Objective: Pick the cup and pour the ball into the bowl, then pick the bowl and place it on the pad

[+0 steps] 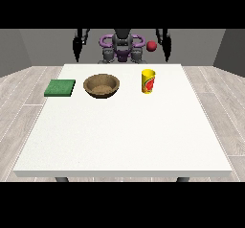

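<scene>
Nothing of the task is begun yet, by the look of it: the yellow cup (149,81) stands upright and untouched on the white tabletop (124,131), toward the far edge near the robot and right of centre. The brown bowl (101,85) sits well apart to its left, and the green pad (60,87) lies further left again, near the tabletop's edge. Both arms hang at the robot's sides behind the tabletop; the hand at the view's left (76,45) and the hand at the view's right (166,45) are too small and dark to tell whether their fingers are straight or curled, and neither touches anything. The red ball (151,46) shows straight above the cup, level with the robot's torso, not inside the cup. So the step in hand is the first reach: the hand at the view's right is the nearer one and would need to come forward over the edge and close round the cup's side. The cup is a plain yellow tumbler with a red mark on its face, slightly wider at the rim.
</scene>
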Action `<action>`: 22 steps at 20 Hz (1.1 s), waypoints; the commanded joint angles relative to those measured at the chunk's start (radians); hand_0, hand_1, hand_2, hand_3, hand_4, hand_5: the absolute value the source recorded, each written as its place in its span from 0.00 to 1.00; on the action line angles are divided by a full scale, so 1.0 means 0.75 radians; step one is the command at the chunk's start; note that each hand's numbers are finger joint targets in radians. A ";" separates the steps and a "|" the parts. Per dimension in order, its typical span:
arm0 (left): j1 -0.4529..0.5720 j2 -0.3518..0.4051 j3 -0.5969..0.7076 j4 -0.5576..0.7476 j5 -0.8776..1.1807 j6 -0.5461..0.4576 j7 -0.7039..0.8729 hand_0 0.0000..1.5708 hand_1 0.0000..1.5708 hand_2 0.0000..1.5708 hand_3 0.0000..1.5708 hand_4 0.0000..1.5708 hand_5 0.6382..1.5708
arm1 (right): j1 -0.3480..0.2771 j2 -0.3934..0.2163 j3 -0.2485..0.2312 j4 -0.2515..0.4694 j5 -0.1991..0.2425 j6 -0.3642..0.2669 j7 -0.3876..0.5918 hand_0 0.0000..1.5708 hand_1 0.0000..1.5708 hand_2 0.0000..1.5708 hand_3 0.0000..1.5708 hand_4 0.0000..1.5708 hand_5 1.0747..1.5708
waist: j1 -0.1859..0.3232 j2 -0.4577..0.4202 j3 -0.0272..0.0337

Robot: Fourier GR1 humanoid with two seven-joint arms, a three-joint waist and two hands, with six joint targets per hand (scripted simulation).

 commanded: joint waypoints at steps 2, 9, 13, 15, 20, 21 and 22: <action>-0.007 0.041 0.011 -0.094 0.002 -0.005 0.059 0.00 0.00 0.00 0.00 0.00 0.95 | 0.000 -0.036 -0.013 -0.087 -0.007 0.005 0.066 0.00 0.00 0.00 0.00 0.00 0.99 | -0.003 -0.231 -0.0093; 0.134 -0.120 -0.167 -0.261 0.215 -0.020 0.011 0.00 0.00 0.00 0.00 0.00 0.96 | 0.062 0.056 -0.078 -0.097 -0.144 -0.008 0.000 0.00 0.00 0.00 0.00 0.00 0.99 | 0.052 -0.410 -0.0138; 0.255 -0.123 -0.304 -0.461 0.141 0.042 0.037 0.00 0.00 0.00 0.00 0.00 0.94 | 0.088 0.008 -0.164 -0.118 -0.208 0.022 -0.007 0.00 0.00 0.00 0.00 0.00 0.99 | 0.093 -0.347 -0.0137; 0.227 -0.108 -0.267 -0.398 0.085 0.034 -0.129 0.00 0.00 0.00 0.00 0.00 0.91 | 0.025 0.017 -0.140 -0.159 -0.210 0.042 -0.042 0.00 0.00 0.00 0.00 0.00 0.99 | 0.043 -0.210 -0.0141; -0.019 -0.037 -0.162 -0.299 0.066 0.014 -0.126 0.00 0.00 0.00 0.00 0.00 0.82 | -0.150 0.029 -0.092 -0.089 -0.145 0.019 -0.077 0.00 0.00 0.00 0.00 0.00 0.98 | 0.040 -0.037 -0.0143; -0.090 -0.075 -0.154 -0.256 0.027 0.060 -0.203 0.00 0.00 0.00 0.00 0.00 0.80 | -0.138 0.027 -0.117 0.006 -0.150 0.062 -0.248 0.00 0.00 0.00 0.00 0.00 0.98 | 0.032 0.069 -0.0136; -0.136 -0.051 -0.117 -0.245 0.049 0.049 -0.136 0.00 0.00 0.00 0.00 0.00 0.79 | -0.165 0.015 -0.116 -0.007 -0.152 0.057 -0.191 0.00 0.00 0.00 0.00 0.00 0.98 | 0.006 0.044 -0.0139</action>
